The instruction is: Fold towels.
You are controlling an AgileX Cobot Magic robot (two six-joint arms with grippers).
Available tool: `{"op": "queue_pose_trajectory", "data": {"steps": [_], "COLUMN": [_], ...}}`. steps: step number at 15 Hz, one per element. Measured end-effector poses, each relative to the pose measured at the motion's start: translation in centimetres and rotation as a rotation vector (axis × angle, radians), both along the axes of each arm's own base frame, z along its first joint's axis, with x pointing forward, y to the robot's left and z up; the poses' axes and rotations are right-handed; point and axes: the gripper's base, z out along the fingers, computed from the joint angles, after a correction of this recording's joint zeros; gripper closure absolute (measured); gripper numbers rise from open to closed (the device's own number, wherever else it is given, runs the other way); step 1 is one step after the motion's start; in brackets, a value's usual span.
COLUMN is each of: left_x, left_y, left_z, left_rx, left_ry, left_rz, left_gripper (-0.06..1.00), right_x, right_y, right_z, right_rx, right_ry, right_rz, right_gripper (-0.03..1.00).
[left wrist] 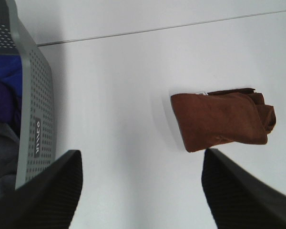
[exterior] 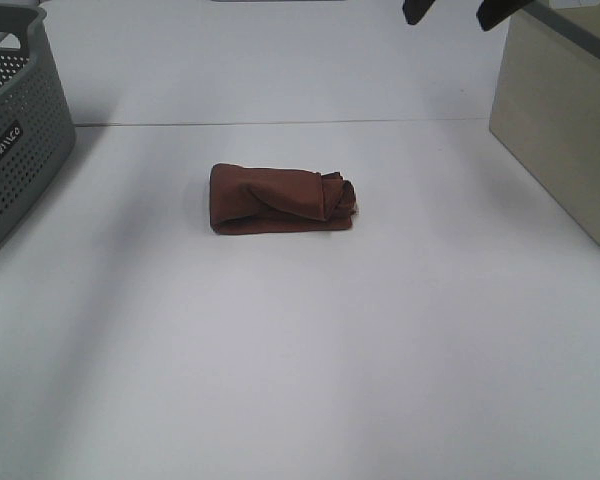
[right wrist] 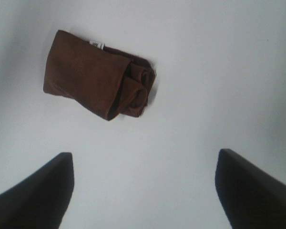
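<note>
A reddish-brown towel lies bunched and roughly folded in the middle of the white table, its rolled end toward the right. It also shows in the left wrist view as the towel and in the right wrist view as the towel, with a small white tag on one edge. My left gripper is open, well clear of the towel, holding nothing. My right gripper is open too, above and apart from the towel; its dark fingertips peek in at the top right of the exterior view.
A grey perforated basket with blue and purple cloth inside stands at the left edge. A beige bin stands at the right. A seam crosses the table behind the towel.
</note>
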Motion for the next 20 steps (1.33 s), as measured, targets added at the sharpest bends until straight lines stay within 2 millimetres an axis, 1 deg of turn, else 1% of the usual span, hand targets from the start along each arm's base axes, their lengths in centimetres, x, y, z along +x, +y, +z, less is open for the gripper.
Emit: {"op": "queue_pose_trajectory", "data": {"steps": [1,2,4,5,6,8,9,10,11,12,14,16,17,18,19,20], "left_x": [-1.8,-3.6,-7.3,-9.7,-13.5,-18.6,-21.4,-24.2,-26.6,-27.9,-32.1,-35.1,-37.5,-37.8,-38.5,-38.7], "left_y": [0.4,0.7,1.5,1.9,2.7,3.7,4.2,4.8,5.3,5.5,6.3,6.9,7.2,7.2,7.2,7.1], "left_z": [0.7,0.8,0.0,-0.2,-1.6,-3.5,-4.6,-5.5,-6.4,-7.0,-8.7,-10.7,-11.9,-12.1,-12.3,-12.5], "left_rx": [0.002,0.007,0.018,0.025,0.036,0.042,0.041,0.037,0.032,0.029,0.013,0.011,-0.004,-0.014,-0.032,-0.036], "left_ry": [-0.003,0.010,0.055,0.065,0.102,0.127,0.124,0.105,0.079,0.061,-0.030,-0.118,-0.225,-0.245,-0.294,-0.341], "left_rz": [0.001,0.001,-0.002,-0.009,-0.014,-0.015,-0.015,-0.015,-0.014,-0.014,-0.014,-0.031,-0.060,-0.065,-0.079,-0.095], "left_gripper": [0.27,0.27,0.27,0.27,0.27,0.27,0.27,0.27,0.27,0.27,0.27,0.27,0.27,0.27,0.27,0.27], "right_x": [-1.6,-3.2,-6.9,-9.0,-11.8,-16.6,-18.8,-20.9,-23.0,-24.3,-28.0,-31.3,-33.8,-34.4,-35.2,-35.9], "right_y": [-0.5,-1.1,-2.1,-2.7,-3.5,-4.8,-5.4,-6.0,-6.5,-6.9,-7.9,-9.0,-10.0,-10.2,-10.5,-10.7], "right_z": [0.4,0.6,0.7,0.4,-0.1,-1.3,-2.0,-2.8,-3.9,-4.2,-5.8,-7.2,-8.0,-8.2,-8.3,-8.6], "right_rx": [-0.013,-0.029,-0.048,-0.057,-0.067,-0.076,-0.083,-0.088,-0.088,-0.083,-0.074,-0.074,-0.076,-0.074,-0.070,-0.063], "right_ry": [0.006,0.013,0.037,0.056,0.076,0.099,0.106,0.106,0.102,0.081,0.015,-0.076,-0.200,-0.237,-0.309,-0.377], "right_rz": [-0.002,-0.004,-0.005,-0.005,-0.005,-0.005,-0.005,-0.006,-0.008,-0.010,-0.018,-0.025,-0.038,-0.039,-0.034,-0.032], "right_gripper": [0.20,0.20,0.20,0.20,0.20,0.20,0.20,0.20,0.20,0.20,0.20,0.20,0.20,0.20,0.20,0.20]}}
